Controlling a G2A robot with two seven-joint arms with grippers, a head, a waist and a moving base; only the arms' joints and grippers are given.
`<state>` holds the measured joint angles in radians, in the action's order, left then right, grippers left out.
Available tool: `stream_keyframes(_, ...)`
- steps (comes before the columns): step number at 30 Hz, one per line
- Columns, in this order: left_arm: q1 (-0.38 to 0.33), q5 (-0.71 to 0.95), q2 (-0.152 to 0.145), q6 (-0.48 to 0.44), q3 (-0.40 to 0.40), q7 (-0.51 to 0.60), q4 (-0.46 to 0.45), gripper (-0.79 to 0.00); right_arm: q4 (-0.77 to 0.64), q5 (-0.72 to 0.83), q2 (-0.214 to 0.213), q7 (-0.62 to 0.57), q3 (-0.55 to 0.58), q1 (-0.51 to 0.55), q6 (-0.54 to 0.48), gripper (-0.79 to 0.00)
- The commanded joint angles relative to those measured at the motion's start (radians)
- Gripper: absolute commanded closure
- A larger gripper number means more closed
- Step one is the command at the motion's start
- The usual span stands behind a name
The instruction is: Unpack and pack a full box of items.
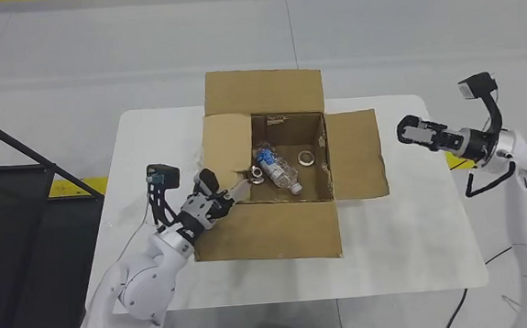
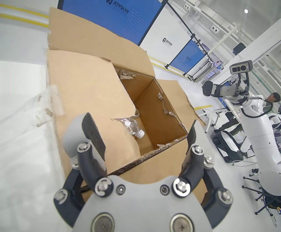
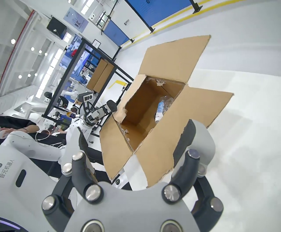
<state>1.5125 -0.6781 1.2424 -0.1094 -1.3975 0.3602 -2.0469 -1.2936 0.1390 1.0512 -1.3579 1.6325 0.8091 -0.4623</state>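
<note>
Hovering at the left flap of the open cardboard box (image 1: 273, 232), my left fingers (image 1: 226, 188) were spread wide and held nothing. My right fingers (image 1: 406, 133) were wide open and empty too, raised just beyond the box's right flap, above the far right part of the bench (image 1: 416, 245). The box stood in the middle of the bench, and inside it a crumpled clear plastic bottle (image 1: 279, 168) lay on its side between two small rings (image 1: 306, 157).
</note>
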Motion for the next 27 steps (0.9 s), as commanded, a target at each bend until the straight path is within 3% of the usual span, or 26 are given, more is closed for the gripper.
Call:
stream_keyframes(1, -0.004, -0.004, 0.0, 0.008, 0.007, 0.001, 0.005, -0.785, 0.044, -0.021, -0.008, 0.008, -0.028, -0.015, -0.008, -0.785)
stream_keyframes(16, -0.012, -0.019, 0.001, 0.038, 0.032, -0.012, 0.017, -0.785, 0.227, 0.02, -0.04, 0.053, -0.293, -0.129, -0.053, -0.785)
stream_keyframes(27, 0.019, -0.001, -0.001, 0.039, 0.007, -0.059, -0.013, -0.785, 0.095, 0.151, -0.083, 0.077, -0.406, -0.138, -0.077, -0.785)
